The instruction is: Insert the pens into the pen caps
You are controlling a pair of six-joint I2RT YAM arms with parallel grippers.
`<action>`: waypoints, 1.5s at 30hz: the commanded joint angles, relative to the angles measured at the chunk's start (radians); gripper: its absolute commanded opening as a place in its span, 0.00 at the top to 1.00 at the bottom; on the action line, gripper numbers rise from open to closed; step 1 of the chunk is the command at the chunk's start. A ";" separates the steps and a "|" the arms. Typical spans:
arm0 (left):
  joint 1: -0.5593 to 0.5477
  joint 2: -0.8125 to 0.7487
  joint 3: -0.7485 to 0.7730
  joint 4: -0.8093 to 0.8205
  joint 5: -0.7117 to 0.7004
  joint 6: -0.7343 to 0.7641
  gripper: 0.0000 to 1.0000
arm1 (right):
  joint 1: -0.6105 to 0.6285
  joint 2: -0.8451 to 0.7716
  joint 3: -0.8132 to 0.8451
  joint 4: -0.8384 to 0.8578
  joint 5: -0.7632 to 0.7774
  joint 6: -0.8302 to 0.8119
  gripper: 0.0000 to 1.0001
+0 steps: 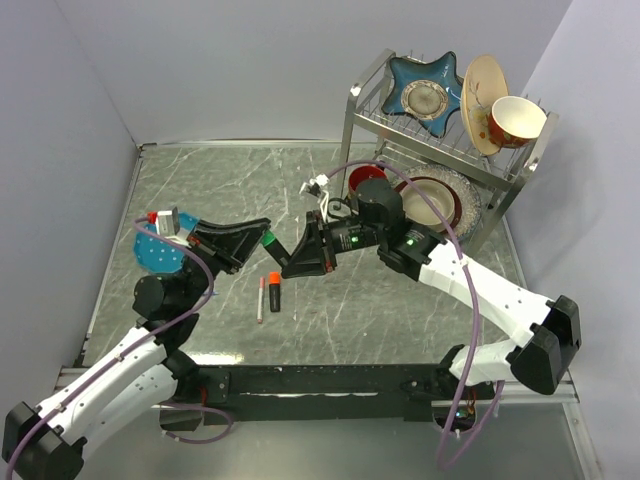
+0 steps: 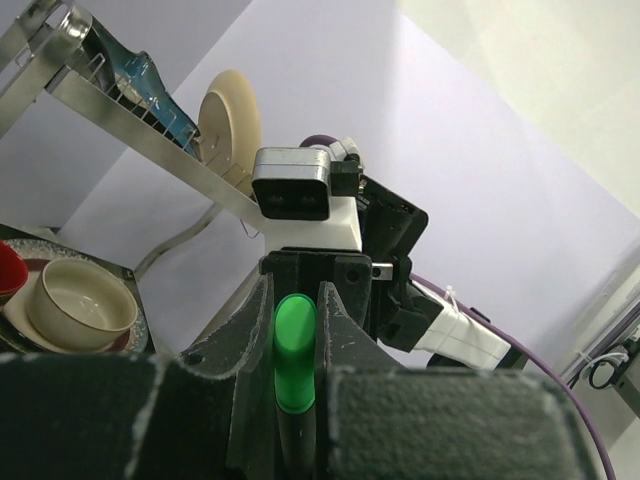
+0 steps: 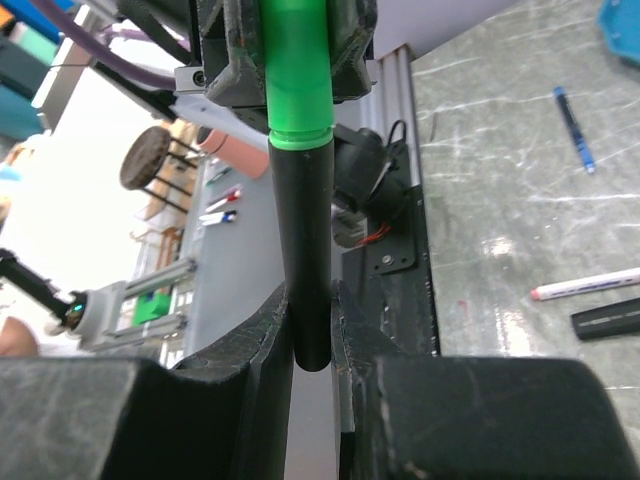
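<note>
Green marker (image 3: 303, 230) is up off the counter (image 3: 520, 180), long axis running straight between both grippers. Left gripper (image 2: 294, 295) is pinched tight on the green cap (image 2: 294, 350), and right gripper (image 3: 310, 305) clamps the black barrel end.

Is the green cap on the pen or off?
On, it seems: the green cap meets the black pen with no tip showing. The left claw grips the cap, the right claw the pen.

A blue star-shaped dish (image 1: 425, 88), a cream plate (image 1: 480, 100) and a bowl (image 1: 517, 120) are leaning in the metal dish rack (image 1: 349, 125).
</note>
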 commanded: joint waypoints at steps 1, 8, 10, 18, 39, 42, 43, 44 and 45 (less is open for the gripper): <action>-0.139 0.056 -0.099 -0.250 0.521 -0.036 0.99 | -0.075 0.021 0.209 0.527 0.244 0.060 1.00; -0.157 0.036 -0.105 -0.296 0.538 -0.020 0.99 | -0.081 0.055 0.219 0.562 0.188 0.071 1.00; -0.162 0.025 -0.100 -0.293 0.542 -0.009 0.99 | -0.088 0.073 0.245 0.567 0.168 0.093 1.00; -0.183 0.027 -0.045 -0.469 0.527 0.075 0.99 | -0.087 0.096 0.288 0.530 0.183 0.091 1.00; -0.278 0.053 0.090 -0.905 0.427 0.169 0.99 | -0.082 0.078 0.476 0.240 0.309 -0.152 1.00; -0.280 0.050 0.078 -0.875 0.420 0.145 0.99 | -0.075 0.072 0.474 0.232 0.307 -0.155 1.00; -0.285 0.063 0.085 -0.891 0.417 0.151 0.99 | -0.075 0.081 0.483 0.228 0.303 -0.155 1.00; -0.289 0.071 0.096 -0.888 0.418 0.152 0.99 | -0.075 0.082 0.480 0.234 0.303 -0.156 1.00; -0.294 0.074 0.102 -0.880 0.424 0.152 0.99 | -0.073 0.085 0.479 0.234 0.287 -0.155 1.00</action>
